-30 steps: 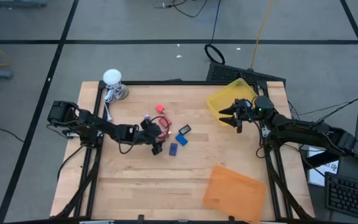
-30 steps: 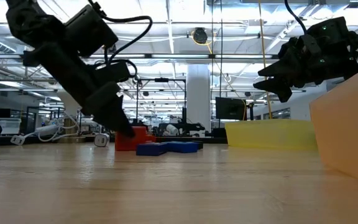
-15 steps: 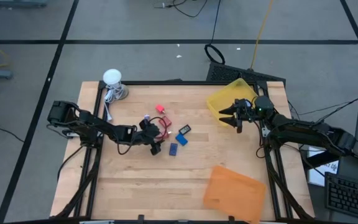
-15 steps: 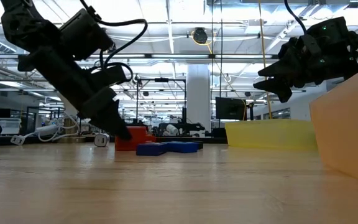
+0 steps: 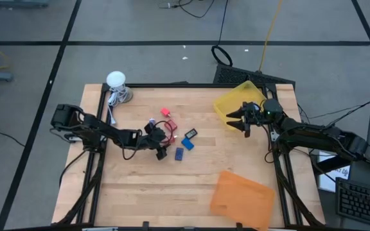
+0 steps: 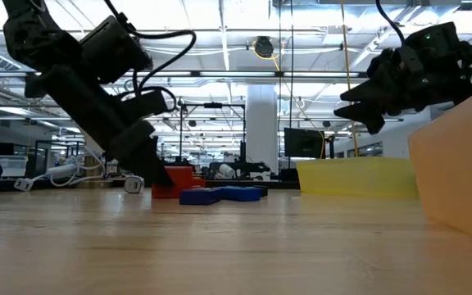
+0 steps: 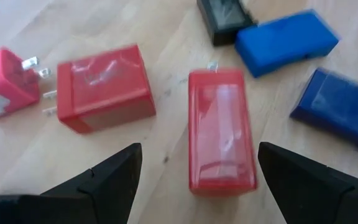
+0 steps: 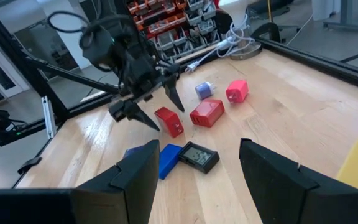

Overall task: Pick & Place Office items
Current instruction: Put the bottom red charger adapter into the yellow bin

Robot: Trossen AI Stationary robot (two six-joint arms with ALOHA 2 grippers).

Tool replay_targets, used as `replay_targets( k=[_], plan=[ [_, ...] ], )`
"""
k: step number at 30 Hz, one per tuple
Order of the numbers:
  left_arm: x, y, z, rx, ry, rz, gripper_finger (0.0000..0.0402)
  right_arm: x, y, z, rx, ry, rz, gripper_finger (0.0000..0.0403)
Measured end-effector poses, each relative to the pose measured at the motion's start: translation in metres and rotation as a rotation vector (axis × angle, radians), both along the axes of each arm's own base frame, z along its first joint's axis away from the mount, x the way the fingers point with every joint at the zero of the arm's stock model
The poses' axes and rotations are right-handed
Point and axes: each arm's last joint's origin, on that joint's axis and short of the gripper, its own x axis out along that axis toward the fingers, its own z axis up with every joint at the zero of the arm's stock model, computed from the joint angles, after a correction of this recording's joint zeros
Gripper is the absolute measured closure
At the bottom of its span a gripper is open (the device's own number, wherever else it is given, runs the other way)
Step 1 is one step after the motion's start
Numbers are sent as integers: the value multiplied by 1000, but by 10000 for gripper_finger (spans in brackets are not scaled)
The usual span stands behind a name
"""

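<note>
Right now the left gripper (image 5: pixel 161 138) hangs low over a cluster of small office items near the table's middle, fingers spread wide and empty, straddling a long red block (image 7: pixel 221 129) that lies flat on the wood. Beside it lie a squarer red block (image 7: pixel 104 88) and a pink plug (image 7: pixel 4 82), with a black piece (image 7: pixel 224 16), a light blue block (image 7: pixel 286 42) and a dark blue block (image 7: pixel 342 109) just beyond. To do this step well, I'd judge the fingers should drop evenly to either side of the long red block, clear of its neighbours, before closing. The right gripper (image 5: pixel 238 119) waits above the yellow tray (image 5: pixel 231 104) at the far right, fingers apart and holding nothing. An orange tray (image 5: pixel 241 197) sits at the near right edge, and a white ball (image 5: pixel 115 79) with a cord rests at the far left corner. The table (image 5: pixel 133 186) is pale wood in a black frame, on a grey floor; beyond it is a large, brightly lit workshop with shelving and ceiling lights.
</note>
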Motion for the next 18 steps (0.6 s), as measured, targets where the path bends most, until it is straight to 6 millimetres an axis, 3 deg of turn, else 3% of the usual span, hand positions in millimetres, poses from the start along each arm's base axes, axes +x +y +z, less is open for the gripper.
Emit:
replay_targets(
  k=[6,18],
  plan=[
    [3,0,-11,-14,5,14,80,0,0,4,-34,-35,2,190],
    [4,0,-11,-1,15,-1,80,0,0,5,-44,-46,1,190]
  ],
)
